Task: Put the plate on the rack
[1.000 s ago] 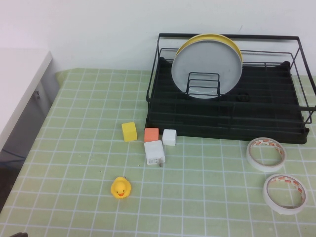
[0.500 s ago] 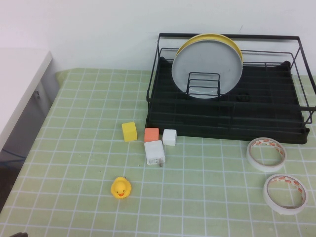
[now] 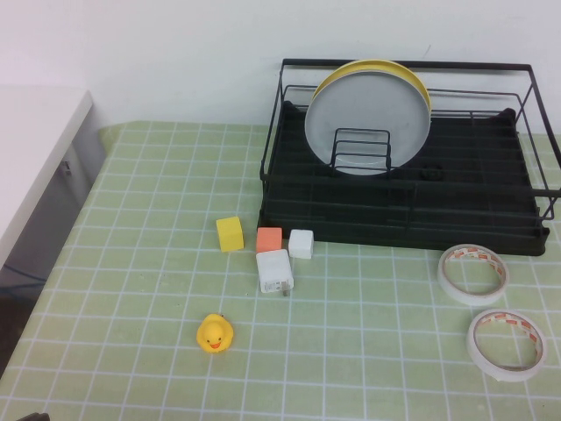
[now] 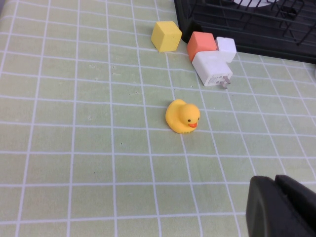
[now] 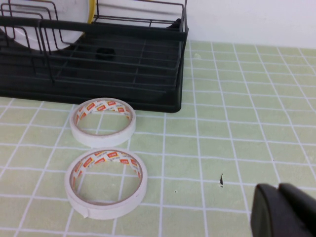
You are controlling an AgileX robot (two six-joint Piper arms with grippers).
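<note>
High view unchanged: plate (image 3: 368,118) upright in rack (image 3: 491,219), tools apparently parked.

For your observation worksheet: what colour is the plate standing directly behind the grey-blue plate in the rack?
Yellow. Its rim shows behind the grey-blue plate in the rack, clearest in the high view.

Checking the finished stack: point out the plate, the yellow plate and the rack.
plate (image 3: 368,118), high view, centre of its grey face.
yellow plate (image 3: 372,66), high view, top rim behind the grey one.
rack (image 3: 403,219), high view, front of the black tray base.
</note>
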